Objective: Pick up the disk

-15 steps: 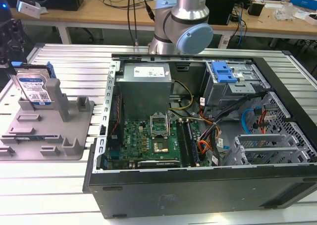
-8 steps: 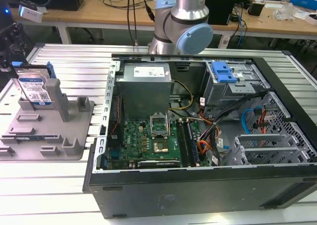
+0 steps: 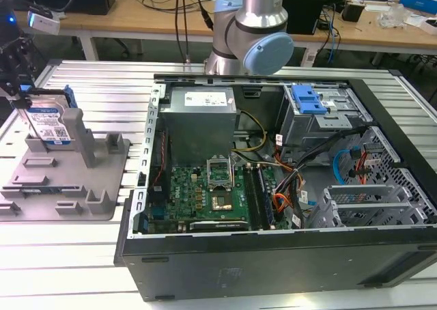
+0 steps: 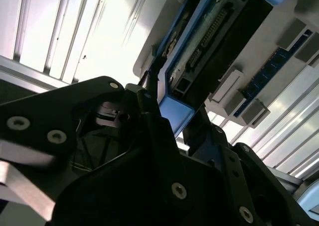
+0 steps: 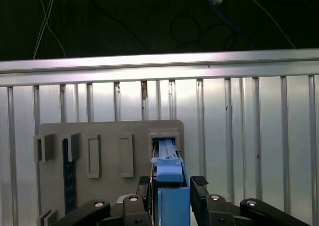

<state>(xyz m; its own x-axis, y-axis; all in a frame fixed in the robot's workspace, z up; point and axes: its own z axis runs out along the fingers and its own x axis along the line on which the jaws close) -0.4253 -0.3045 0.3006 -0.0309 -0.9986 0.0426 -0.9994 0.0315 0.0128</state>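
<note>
The disk [image 3: 53,124] stands on edge at the exterior view's far left, its white-and-blue label facing the camera, beside the tall post of a grey fixture [image 3: 102,180]. My gripper [image 3: 29,108] reaches down onto it from above. In the first wrist view, the disk [image 5: 169,178] shows edge-on with its blue rail uppermost. The two black fingers [image 5: 199,183] press against its sides over the fixture's slot [image 5: 164,141]. The second wrist view shows the disk's dark connector end [image 4: 219,42] held between the fingers. Whether its lower edge still rests in the slot is hidden.
An open computer case [image 3: 273,255] lies on the slatted metal table at the exterior view's right. It holds a grey power supply [image 3: 198,122], a motherboard [image 3: 212,187] and a bright blue bracket [image 3: 307,100]. The arm's base [image 3: 256,30] rises behind the case. Wooden benches stand further back.
</note>
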